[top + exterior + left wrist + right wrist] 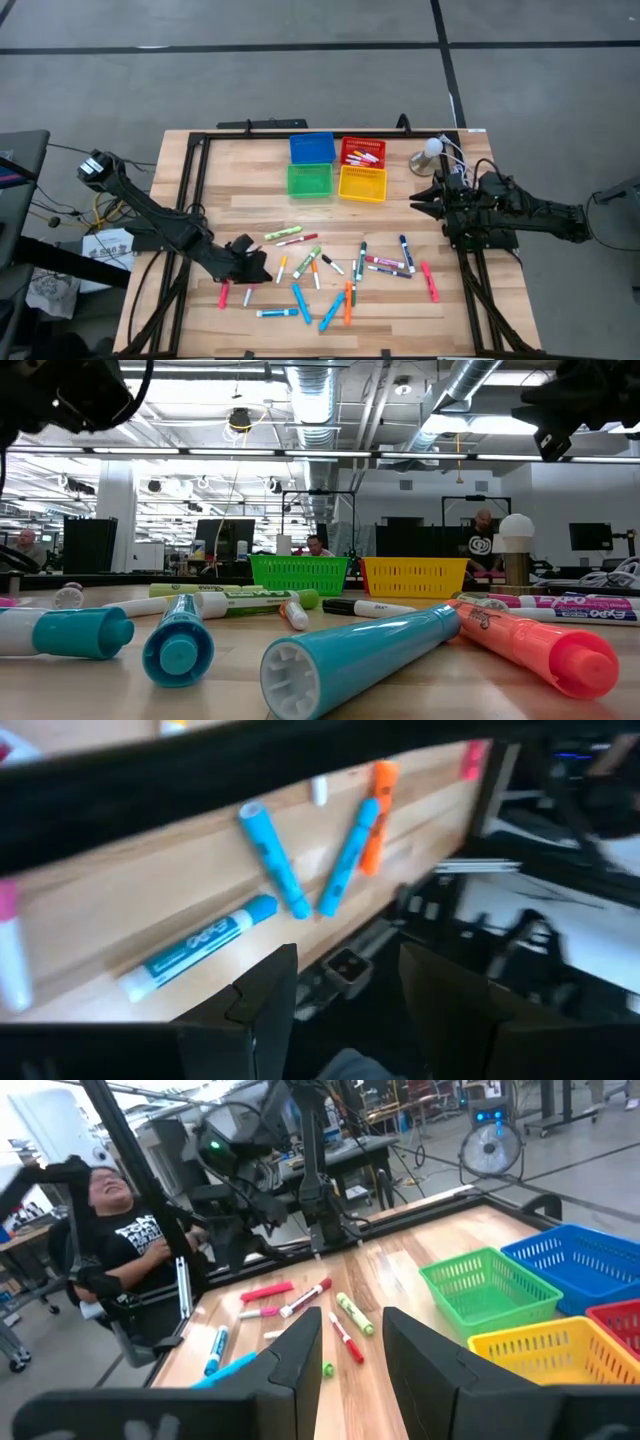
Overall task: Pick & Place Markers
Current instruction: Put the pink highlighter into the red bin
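Note:
Many markers (330,270) lie flat and scattered over the near half of the wooden table, some crossing each other. My left gripper (258,265) hovers above the table at the left of the scatter, open, with nothing between its fingers (270,995). Its wrist view looks down on two blue markers (275,860), an orange marker (378,815) and a white marker with a teal cap (200,945) near the table's near edge. A pink marker (224,294) lies just near-left of it. My right gripper (415,200) waits at the right side, level, pointing left, open and empty (352,1330).
Four small bins stand at the far middle: blue (311,148), red (345,160) with several markers inside, green (309,180) and yellow (362,183). A white ball-topped stand (432,148) is at the far right. A person (120,1230) sits beyond the table's left side.

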{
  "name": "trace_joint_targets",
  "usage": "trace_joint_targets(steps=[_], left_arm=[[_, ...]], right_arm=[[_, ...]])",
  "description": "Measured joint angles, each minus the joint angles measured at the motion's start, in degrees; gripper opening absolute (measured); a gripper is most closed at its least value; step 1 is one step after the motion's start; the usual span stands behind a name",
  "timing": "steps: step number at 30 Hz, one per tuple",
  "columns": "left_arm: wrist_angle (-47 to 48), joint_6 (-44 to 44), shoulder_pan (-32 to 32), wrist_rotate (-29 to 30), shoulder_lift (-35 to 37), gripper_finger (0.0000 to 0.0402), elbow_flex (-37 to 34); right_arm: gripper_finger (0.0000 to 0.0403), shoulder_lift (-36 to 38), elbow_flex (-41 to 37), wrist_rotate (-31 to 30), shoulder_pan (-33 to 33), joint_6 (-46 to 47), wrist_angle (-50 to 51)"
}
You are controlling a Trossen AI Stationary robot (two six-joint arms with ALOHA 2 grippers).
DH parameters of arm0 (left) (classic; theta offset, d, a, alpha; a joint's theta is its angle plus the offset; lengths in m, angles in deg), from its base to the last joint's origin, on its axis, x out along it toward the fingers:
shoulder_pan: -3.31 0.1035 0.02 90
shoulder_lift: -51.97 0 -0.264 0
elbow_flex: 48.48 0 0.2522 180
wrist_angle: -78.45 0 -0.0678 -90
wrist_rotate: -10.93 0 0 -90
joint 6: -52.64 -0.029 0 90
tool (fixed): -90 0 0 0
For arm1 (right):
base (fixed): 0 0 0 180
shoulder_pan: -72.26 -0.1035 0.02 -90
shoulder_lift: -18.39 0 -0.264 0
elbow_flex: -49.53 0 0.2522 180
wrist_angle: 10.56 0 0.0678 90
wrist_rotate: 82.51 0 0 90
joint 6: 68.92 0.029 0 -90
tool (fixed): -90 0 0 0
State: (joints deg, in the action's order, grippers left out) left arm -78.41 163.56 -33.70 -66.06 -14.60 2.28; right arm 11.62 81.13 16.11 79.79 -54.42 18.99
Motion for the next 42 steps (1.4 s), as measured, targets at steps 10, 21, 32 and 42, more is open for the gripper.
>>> trace_joint_targets(steps=[10,21,32,42], left_arm=[[17.9,0.1,-0.2,-7.8,-11.6,0.0177,11.9],[20.8,1.3,-0.6,-13.1,-20.7,0.0177,12.6],[26.0,2.5,-0.5,-13.1,-21.2,0.0177,12.5],[26.4,3.4,-0.5,-13.1,-24.4,0.0177,12.5]], right_arm=[[0.0098,0.0,0.0,0.0,0.0,0.0,0.5],[0.0098,0.0,0.0,0.0,0.0,0.0,0.5],[0.0098,0.0,0.0,0.1,0.0,0.0,0.5],[0.0098,0.0,0.0,0.1,0.0,0.0,0.5]])
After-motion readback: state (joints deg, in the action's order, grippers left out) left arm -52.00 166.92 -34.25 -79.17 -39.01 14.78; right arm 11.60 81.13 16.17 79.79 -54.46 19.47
